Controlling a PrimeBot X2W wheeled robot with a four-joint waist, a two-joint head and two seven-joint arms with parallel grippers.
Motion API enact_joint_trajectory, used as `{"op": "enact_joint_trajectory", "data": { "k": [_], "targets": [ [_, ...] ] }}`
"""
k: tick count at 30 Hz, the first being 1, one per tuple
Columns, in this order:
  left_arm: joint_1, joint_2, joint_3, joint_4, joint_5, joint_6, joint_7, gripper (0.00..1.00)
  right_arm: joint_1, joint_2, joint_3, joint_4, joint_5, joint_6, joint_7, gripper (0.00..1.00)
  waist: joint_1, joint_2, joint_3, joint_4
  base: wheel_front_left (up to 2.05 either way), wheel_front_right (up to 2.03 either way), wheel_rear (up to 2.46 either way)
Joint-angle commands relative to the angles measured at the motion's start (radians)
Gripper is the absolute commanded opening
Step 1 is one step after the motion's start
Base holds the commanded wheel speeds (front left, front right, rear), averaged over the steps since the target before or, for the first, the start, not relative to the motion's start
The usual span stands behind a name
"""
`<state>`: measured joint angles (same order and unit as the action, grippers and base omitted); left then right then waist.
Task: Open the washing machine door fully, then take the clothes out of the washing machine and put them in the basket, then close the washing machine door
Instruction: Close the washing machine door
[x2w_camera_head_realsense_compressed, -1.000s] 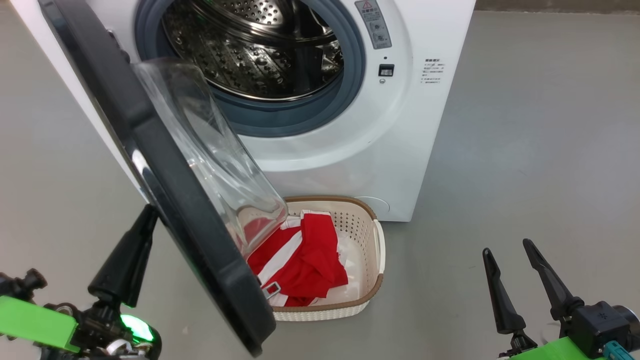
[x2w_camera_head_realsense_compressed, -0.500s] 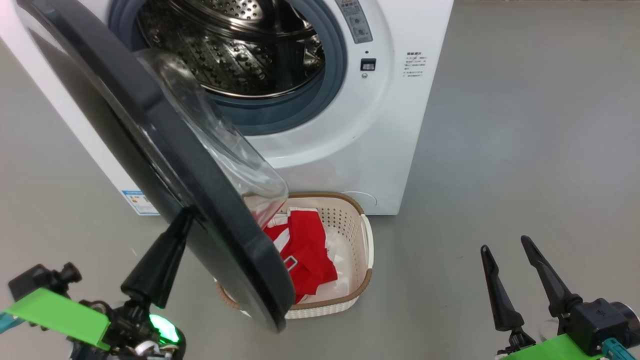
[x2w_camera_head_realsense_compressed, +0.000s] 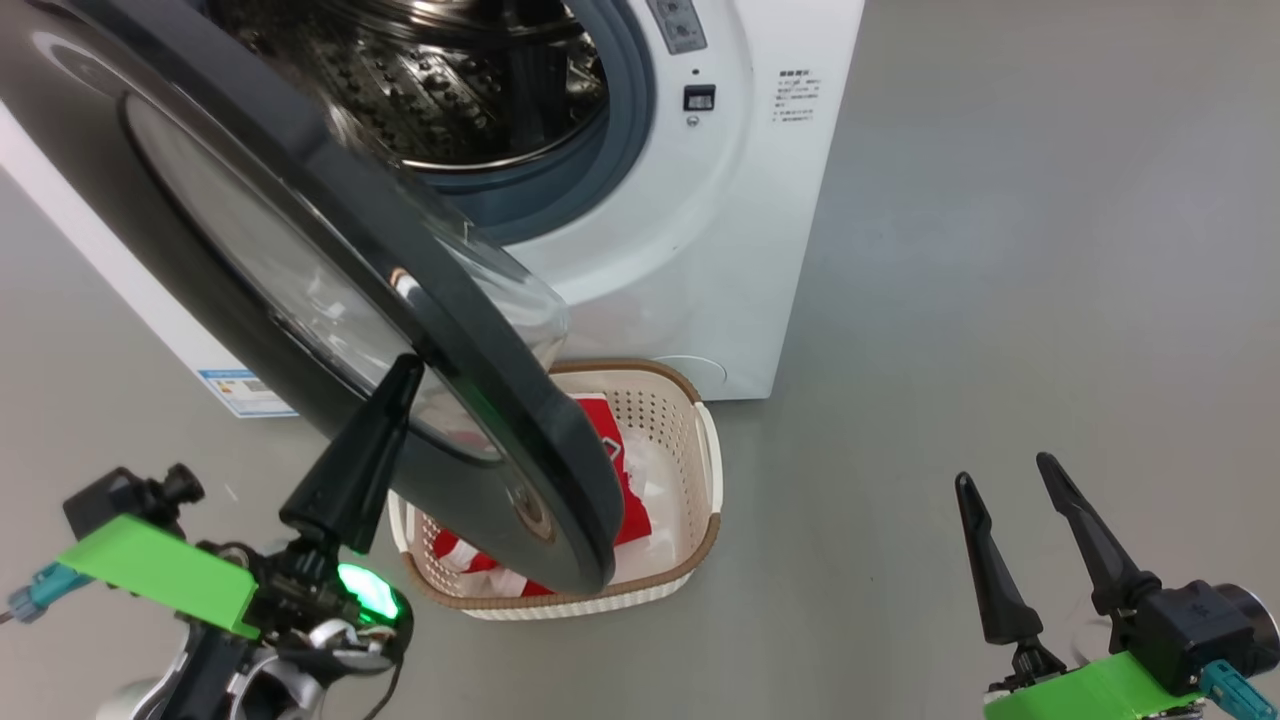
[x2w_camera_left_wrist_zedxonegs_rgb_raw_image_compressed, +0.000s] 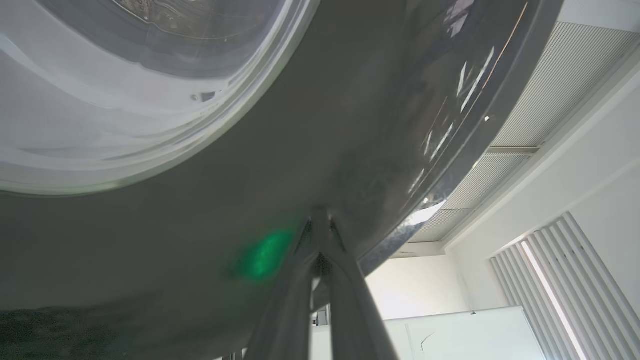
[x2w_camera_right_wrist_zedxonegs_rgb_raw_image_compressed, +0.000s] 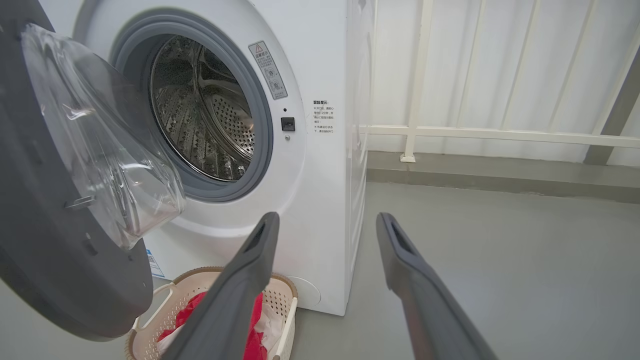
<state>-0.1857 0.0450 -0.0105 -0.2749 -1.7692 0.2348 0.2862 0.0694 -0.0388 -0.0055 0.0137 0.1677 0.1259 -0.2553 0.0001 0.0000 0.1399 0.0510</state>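
Note:
The washing machine (x2w_camera_head_realsense_compressed: 720, 250) stands with its steel drum (x2w_camera_head_realsense_compressed: 450, 90) exposed. Its door (x2w_camera_head_realsense_compressed: 500, 420), black-rimmed with a clear glass bowl (x2w_camera_head_realsense_compressed: 250, 270), hangs partway swung across the opening. My left gripper (x2w_camera_head_realsense_compressed: 405, 366) is shut, holding nothing, its tips pressed on the door's outer face; in the left wrist view the left gripper (x2w_camera_left_wrist_zedxonegs_rgb_raw_image_compressed: 320, 214) touches the glossy rim (x2w_camera_left_wrist_zedxonegs_rgb_raw_image_compressed: 350, 125). The red clothes (x2w_camera_head_realsense_compressed: 628, 505) lie in the basket (x2w_camera_head_realsense_compressed: 712, 470) on the floor, partly hidden by the door. My right gripper (x2w_camera_head_realsense_compressed: 1000, 478) hovers open at the lower right, well clear. The right wrist view shows the right gripper (x2w_camera_right_wrist_zedxonegs_rgb_raw_image_compressed: 327, 217), basket (x2w_camera_right_wrist_zedxonegs_rgb_raw_image_compressed: 285, 310) and door (x2w_camera_right_wrist_zedxonegs_rgb_raw_image_compressed: 50, 250).
Grey floor (x2w_camera_head_realsense_compressed: 1000, 250) stretches to the right of the machine. A blue label (x2w_camera_head_realsense_compressed: 235, 385) sits low on the machine's left side. In the right wrist view a white railing (x2w_camera_right_wrist_zedxonegs_rgb_raw_image_compressed: 475, 132) runs along the wall behind the machine (x2w_camera_right_wrist_zedxonegs_rgb_raw_image_compressed: 325, 75).
The door has swung further toward the machine, covering more of the basket, with my shut left gripper following up and right against it. The head camera has shifted; the right gripper holds still.

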Motion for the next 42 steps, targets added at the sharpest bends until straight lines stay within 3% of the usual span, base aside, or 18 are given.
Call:
{"op": "enact_joint_trajectory", "data": {
  "k": [1, 19, 42],
  "targets": [
    [-0.049, 0.006, 0.02, -0.015, -0.004, -0.02, -0.008, 0.0, -0.046, -0.011, 0.026, -0.025, 0.003, 0.005, -0.006, 1.0, -0.0001, 0.0, 0.016, -0.015, 0.0, 0.0, 0.0],
    [-0.257, 0.005, -0.013, 0.126, -0.078, -0.126, -0.083, 0.0, -0.097, -0.011, 0.034, -0.03, 0.002, 0.005, -0.006, 1.0, -0.0001, 0.0, 0.117, -0.078, 0.0, 0.0, 0.0],
    [-0.563, 0.005, -0.034, 0.396, -0.079, -0.255, -0.131, 0.0, -0.151, -0.011, 0.054, -0.033, 0.0, 0.005, -0.006, 1.0, -0.0001, 0.0, 0.219, -0.145, 0.0, 0.0, 0.0]
  ]
}}
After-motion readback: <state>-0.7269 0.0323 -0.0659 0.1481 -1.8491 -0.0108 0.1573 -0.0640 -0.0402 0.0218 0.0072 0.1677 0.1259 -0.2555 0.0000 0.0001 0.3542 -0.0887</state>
